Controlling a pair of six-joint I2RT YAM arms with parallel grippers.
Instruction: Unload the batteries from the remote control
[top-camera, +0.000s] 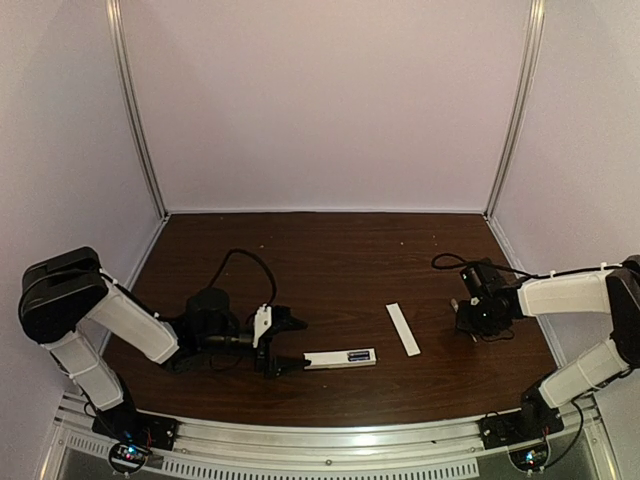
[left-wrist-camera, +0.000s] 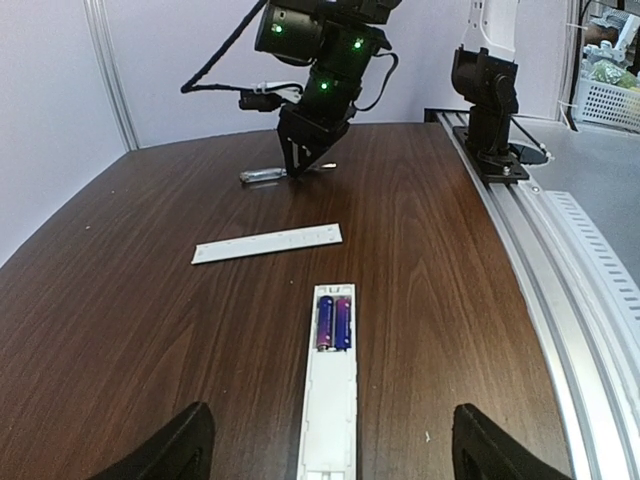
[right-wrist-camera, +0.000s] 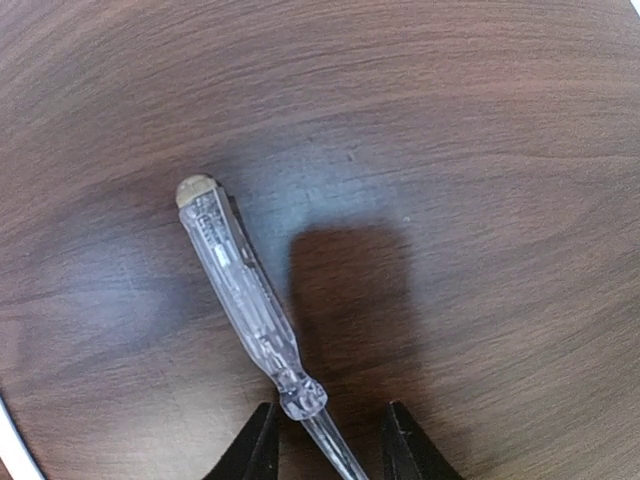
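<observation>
While the left gripper (left-wrist-camera: 330, 445) is hovering low over the dark brown wooden table (left-wrist-camera: 120, 330), its black fingers (left-wrist-camera: 175, 450) are standing wide apart. They are straddling one end of the slim white rectangular plastic remote control (left-wrist-camera: 328, 410) and touching nothing. That looks like a bracing position, ready to pinch the remote so it cannot skate when something pushes on it.

The bay is lying open at the remote's other end, and the two small blue-purple cylindrical batteries (left-wrist-camera: 334, 322) are sitting in it side by side, not yet lifted. The thin flat white cover strip (left-wrist-camera: 268, 243) is resting just beyond that end of the remote, clear of it and out of the way.

Well beyond the remote, past the strip, the right gripper (right-wrist-camera: 330, 445) is pointing down at the slim clear-handled metal screwdriver (right-wrist-camera: 240, 290). Its dark fingers (right-wrist-camera: 410, 440) are standing a little apart on either side of the shaft, just below the handle. Wood is showing on both sides of the shaft, so they are not clamping it. My read is that it is lining up to take the screwdriver as a prying tool, since those cells are seated too snugly for blunt fingers.
</observation>
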